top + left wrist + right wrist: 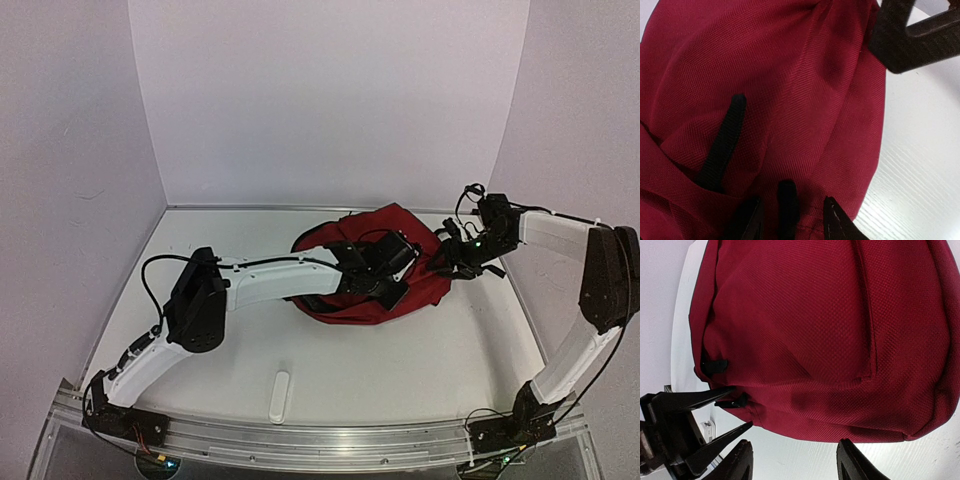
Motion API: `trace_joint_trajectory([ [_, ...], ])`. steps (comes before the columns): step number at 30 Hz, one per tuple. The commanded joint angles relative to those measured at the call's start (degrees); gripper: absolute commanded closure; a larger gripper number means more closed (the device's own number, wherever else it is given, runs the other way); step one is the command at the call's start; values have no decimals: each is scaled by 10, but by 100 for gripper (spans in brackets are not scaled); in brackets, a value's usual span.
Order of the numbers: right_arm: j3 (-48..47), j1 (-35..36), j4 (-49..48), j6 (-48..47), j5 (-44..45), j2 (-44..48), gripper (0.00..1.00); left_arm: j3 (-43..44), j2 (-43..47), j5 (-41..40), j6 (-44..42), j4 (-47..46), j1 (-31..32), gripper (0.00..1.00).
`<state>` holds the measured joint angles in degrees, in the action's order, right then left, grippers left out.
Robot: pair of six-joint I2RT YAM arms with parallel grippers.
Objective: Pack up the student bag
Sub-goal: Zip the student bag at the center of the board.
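Note:
The dark red student bag (405, 240) lies on the white table at centre back. My left gripper (392, 283) is over the bag's near side. In the left wrist view its jaws (792, 220) stand open on either side of a short black zipper pull (786, 202) without pinching it, and a second black pull (722, 145) lies to the left. My right gripper (447, 262) is at the bag's right edge. In the right wrist view it (797, 462) is open and empty, just off the bag's (830, 340) edge above bare table.
A white oblong object (281, 396) lies on the table near the front edge, left of centre. White walls close in the back and both sides. The left gripper's fingers (700, 412) show at the left of the right wrist view, close to my right gripper.

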<state>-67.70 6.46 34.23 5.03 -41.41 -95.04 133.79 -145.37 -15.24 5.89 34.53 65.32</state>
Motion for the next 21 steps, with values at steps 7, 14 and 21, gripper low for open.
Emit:
trace_joint_trajectory([
  [7,11,0,-15,8,-4,-7,43,44,-28,-37,-4,13,-6,64],
  [14,9,0,-21,9,10,-16,43,7,5,-38,3,1,-5,91],
  [21,-11,0,-37,17,47,-46,40,-133,112,-2,23,-64,-5,100],
])
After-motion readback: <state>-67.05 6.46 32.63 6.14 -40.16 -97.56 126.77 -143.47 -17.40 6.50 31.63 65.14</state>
